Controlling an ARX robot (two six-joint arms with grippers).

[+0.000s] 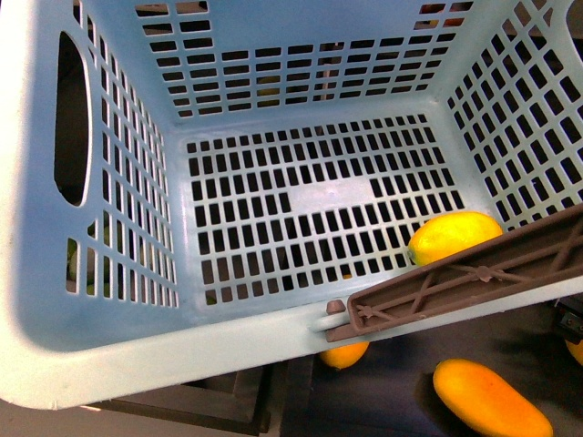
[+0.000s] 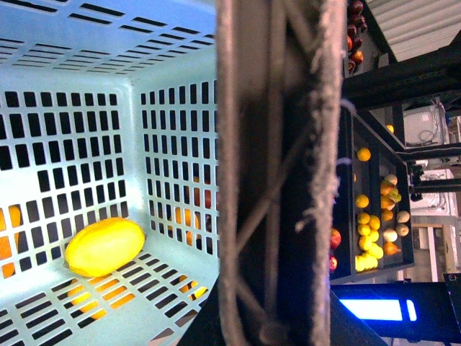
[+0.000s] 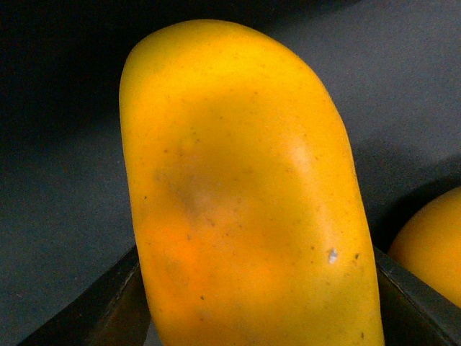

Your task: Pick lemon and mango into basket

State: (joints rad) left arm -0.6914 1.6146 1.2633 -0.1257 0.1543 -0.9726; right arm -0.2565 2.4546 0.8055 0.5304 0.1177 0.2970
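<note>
The light turquoise basket (image 1: 109, 300) fills the front view, tilted toward me. The lemon (image 1: 453, 235) lies on its slotted floor by the near right corner, and shows in the left wrist view (image 2: 104, 246). My left gripper (image 2: 270, 324) is shut on the basket's brown-grey handle (image 2: 277, 173), which crosses the near rim (image 1: 474, 273). My right gripper (image 3: 252, 317) is shut on the mango (image 3: 245, 194), with a dark finger (image 3: 108, 310) on each side of it. A long yellow-orange mango (image 1: 490, 398) lies below the basket's near rim in the front view; neither gripper is clearly seen there.
Another orange fruit (image 1: 344, 353) peeks out under the basket's rim, and one sits beside the held mango (image 3: 432, 245). Green fruits (image 1: 86, 264) show through the left wall. A dark rack of several fruits (image 2: 374, 216) stands beyond the handle.
</note>
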